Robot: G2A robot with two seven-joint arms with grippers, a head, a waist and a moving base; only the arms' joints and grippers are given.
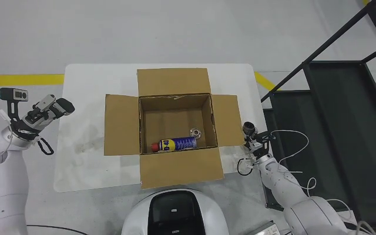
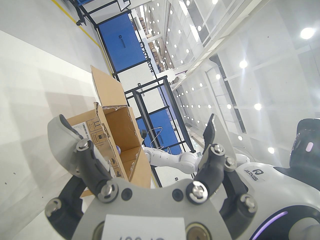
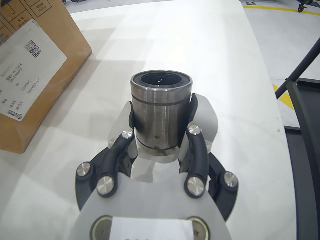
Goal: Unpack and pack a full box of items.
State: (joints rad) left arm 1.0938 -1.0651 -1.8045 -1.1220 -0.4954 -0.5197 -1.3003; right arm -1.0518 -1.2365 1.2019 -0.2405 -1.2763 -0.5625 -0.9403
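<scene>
An open cardboard box (image 1: 174, 126) stands mid-table with all flaps spread. Inside lie a blue and yellow spray can (image 1: 174, 144) with a red cap and a small metal part (image 1: 194, 134). My right gripper (image 3: 162, 114) is shut on a steel cylindrical sleeve (image 3: 161, 108) with a hollow black bore, held upright on the white table to the right of the box (image 3: 32, 58). In the top view that sleeve (image 1: 249, 127) sits just off the right flap. My left gripper (image 2: 136, 136) is open and empty, raised off the table's left edge, where the top view shows it (image 1: 56, 109).
The white table (image 1: 88, 94) has bare room left and right of the box. A dark metal staircase frame (image 1: 329, 94) stands just right of the table. A white cable (image 1: 288, 138) loops near the right arm.
</scene>
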